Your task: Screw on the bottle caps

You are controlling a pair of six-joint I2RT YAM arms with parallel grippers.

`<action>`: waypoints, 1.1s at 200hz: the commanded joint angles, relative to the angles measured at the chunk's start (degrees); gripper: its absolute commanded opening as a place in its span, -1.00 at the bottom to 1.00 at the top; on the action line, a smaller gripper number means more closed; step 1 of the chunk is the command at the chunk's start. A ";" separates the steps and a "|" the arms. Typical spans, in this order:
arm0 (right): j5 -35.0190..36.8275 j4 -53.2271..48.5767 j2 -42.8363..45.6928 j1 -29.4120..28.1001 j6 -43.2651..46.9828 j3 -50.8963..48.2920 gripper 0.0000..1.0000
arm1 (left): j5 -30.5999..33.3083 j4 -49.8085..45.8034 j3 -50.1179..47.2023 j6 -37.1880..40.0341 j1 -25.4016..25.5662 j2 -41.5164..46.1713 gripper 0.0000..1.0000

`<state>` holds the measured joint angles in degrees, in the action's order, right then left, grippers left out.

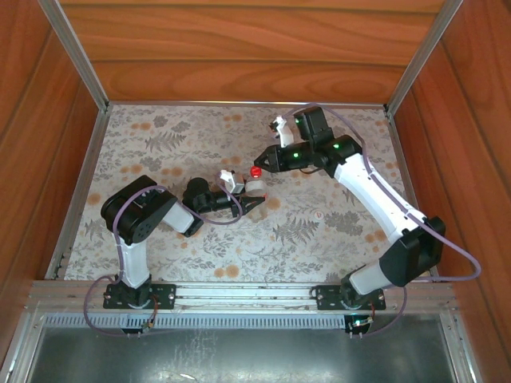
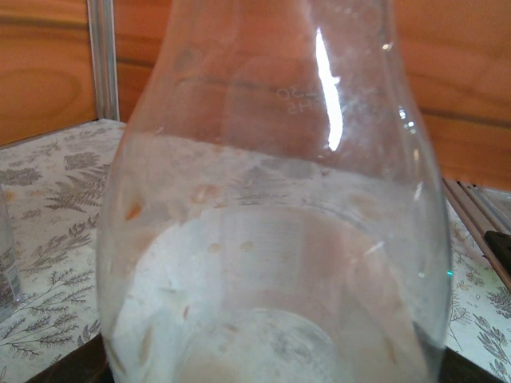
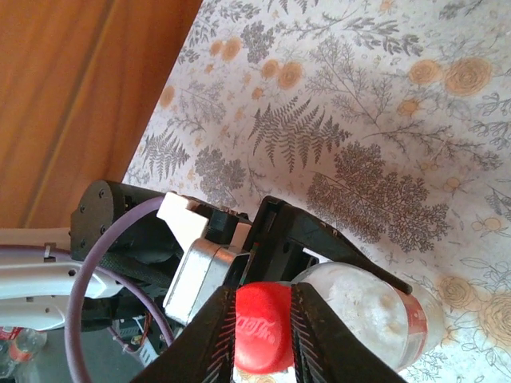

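Observation:
A clear bottle (image 1: 259, 187) with a red-and-white label band lies tilted in my left gripper (image 1: 244, 199), which is shut on its body. In the left wrist view its glassy wall (image 2: 271, 199) sits right against the camera. The red cap (image 3: 263, 327) sits on the bottle's neck, and the bottle's clear shoulder (image 3: 367, 311) shows just behind it. My right gripper (image 3: 263, 339) reaches in from the right, and its two ribbed fingers (image 3: 219, 335) press the cap's sides. From above, the red cap (image 1: 255, 171) shows at the tip of my right gripper (image 1: 258, 168).
A floral patterned cloth (image 1: 335, 215) covers the table. Wooden walls (image 1: 239, 56) and aluminium posts (image 1: 76, 52) close in the back and both sides. A clear object (image 2: 6, 263) stands at the left edge of the left wrist view. A purple cable (image 3: 88, 271) loops from the left arm.

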<state>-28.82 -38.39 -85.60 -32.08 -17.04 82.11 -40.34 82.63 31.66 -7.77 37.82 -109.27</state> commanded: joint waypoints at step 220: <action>-1.47 3.51 8.61 1.22 -2.40 -7.92 -0.50 | -0.04 -3.89 0.07 -0.39 -1.25 0.03 0.09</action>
<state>-31.97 -36.10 -76.88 -31.44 -19.27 72.38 -40.34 82.50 31.68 -7.84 37.12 -109.25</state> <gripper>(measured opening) 0.204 0.550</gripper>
